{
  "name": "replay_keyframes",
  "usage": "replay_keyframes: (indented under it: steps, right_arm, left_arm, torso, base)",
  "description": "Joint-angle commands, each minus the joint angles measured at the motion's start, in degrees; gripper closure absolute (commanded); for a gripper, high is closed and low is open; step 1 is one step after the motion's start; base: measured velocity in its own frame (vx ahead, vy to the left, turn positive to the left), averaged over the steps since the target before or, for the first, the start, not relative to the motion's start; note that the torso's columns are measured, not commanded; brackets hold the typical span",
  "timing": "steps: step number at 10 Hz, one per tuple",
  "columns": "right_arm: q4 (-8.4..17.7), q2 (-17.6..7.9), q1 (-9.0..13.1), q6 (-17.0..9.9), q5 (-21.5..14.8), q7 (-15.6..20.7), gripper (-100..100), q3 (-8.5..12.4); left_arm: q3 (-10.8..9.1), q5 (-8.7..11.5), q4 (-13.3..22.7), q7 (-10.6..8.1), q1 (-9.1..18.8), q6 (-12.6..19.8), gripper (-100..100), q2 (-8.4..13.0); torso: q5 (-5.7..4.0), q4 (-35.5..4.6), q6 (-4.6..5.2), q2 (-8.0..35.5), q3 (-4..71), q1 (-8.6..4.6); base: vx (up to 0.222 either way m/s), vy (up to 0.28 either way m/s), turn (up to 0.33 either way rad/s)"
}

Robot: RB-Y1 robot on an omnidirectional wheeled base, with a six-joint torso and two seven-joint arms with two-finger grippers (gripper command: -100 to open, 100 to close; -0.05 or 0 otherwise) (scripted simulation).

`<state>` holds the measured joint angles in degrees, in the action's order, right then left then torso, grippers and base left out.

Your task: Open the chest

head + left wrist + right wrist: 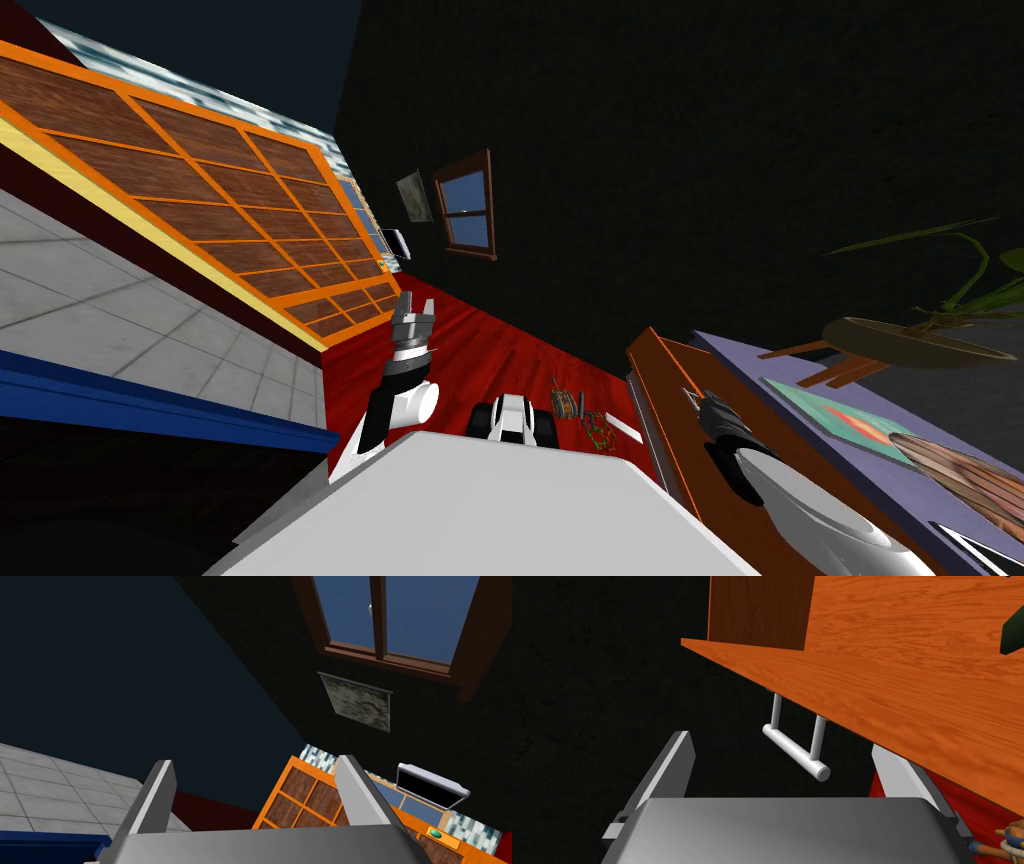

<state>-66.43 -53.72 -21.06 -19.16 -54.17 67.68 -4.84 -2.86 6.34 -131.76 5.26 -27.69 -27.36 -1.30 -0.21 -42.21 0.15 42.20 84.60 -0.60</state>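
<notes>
Two light grey fingers of the right gripper (780, 741) stand apart, clamped on nothing, with the white bar handle (794, 751) on its two posts just ahead in their gap. It juts from a panel of the orange-brown wooden chest (902, 676), close at my right side. Approach looks done; gripping the bar and pulling the chest open are left, while the left gripper (256, 762) hangs raised, jaws apart, idle.

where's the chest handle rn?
On the robot's right: in the right wrist view the white bar handle sticks out from the edge of the orange wooden chest, just ahead of the open right end effector, touching neither finger.
</notes>
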Motion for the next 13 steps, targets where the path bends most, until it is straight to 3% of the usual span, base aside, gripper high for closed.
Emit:
replay_keyframes:
  steps: [1, 6, 7, 8, 13]
  right_arm:
    - [0.24, -1.98, -0.62, 0.55, 2.52, 0.34, -100, 0.0]
    - [3.28, -8.13, -1.17, 4.39, 7.64, -0.62, -100, 1.25]
    - [3.11, -7.19, -1.39, 4.29, 6.24, -0.91, -100, 1.68]
    - [3.2, -7.32, -1.38, 4.51, 6.37, -0.96, 0, 1.71]
    - [3.18, -7.3, -1.38, 4.49, 6.36, -0.96, 0, 1.71]
  left_arm:
    - [-0.01, 0.0, 0.0, 0.0, 0.0, 0.0, 0, 0.01]
    - [0.0, 0.0, 0.0, 0.0, 0.01, 0.0, 0, 0.0]
    - [0.0, 0.0, 0.0, 0.0, 0.0, 0.0, 0, 0.0]
    - [0.0, 0.0, 0.0, 0.0, 0.0, 0.0, 0, 0.0]
    - [-0.01, 0.0, 0.0, 0.0, 0.0, 0.0, 0, 0.01]
  torso:
    - [0.02, -0.04, 0.0, 0.1, -0.05, 0.07]
    - [0.25, -0.08, -0.15, 0.12, -0.05, 0.74]
    - [0.24, -0.07, -0.16, 0.05, -0.01, 0.71]
    - [0.17, -0.05, -0.14, 0.0, 0.02, 0.48]
    - [0.22, -0.08, -0.15, 0.09, -0.03, 0.62]
  base:
    - [-0.013, 0.017, 0.014]
    - [-0.03, 0.064, 0.045]
    - [-0.006, 0.042, 0.005]
    - [-0.003, 0.01, -0.002]
    - [0.0, 0.001, 0.0]
